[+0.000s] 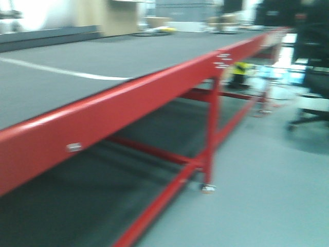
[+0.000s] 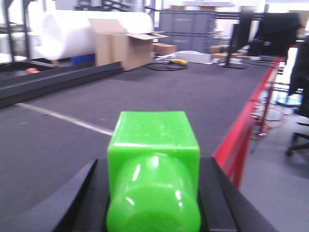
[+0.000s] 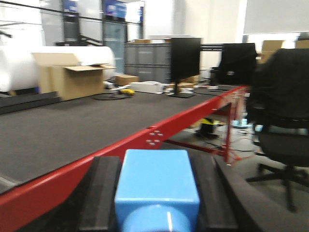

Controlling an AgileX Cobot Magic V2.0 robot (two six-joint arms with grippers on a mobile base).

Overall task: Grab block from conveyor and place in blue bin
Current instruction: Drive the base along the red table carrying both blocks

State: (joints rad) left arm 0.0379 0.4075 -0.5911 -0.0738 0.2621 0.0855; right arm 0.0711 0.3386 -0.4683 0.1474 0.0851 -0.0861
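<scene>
Although the front view is blurred, it shows the grey belt (image 1: 103,62) running away to the upper right, a white line (image 1: 61,71) across it, and the red rail (image 1: 128,108) along its near edge above a grey floor (image 1: 267,170). In the left wrist view the left gripper (image 2: 154,198) has its black fingers (image 2: 82,203) closed against both sides of a green block (image 2: 153,154), which fills the gap between them. The block's square end faces forward and its rounded end faces the camera. It is held above the belt, with the rail just to its right. In the right wrist view the right gripper (image 3: 157,198) likewise has its fingers (image 3: 99,193) pressed to either side of a blue block (image 3: 157,176), held over the rail at the belt's edge. At the far end of the belt stand an open cardboard box (image 2: 120,48), a white roll (image 2: 72,34) and grey crates (image 2: 186,29). A dark monitor (image 3: 185,60) sits near the rail's far end. A black chair (image 3: 285,121) stands on the floor beyond the rail.
</scene>
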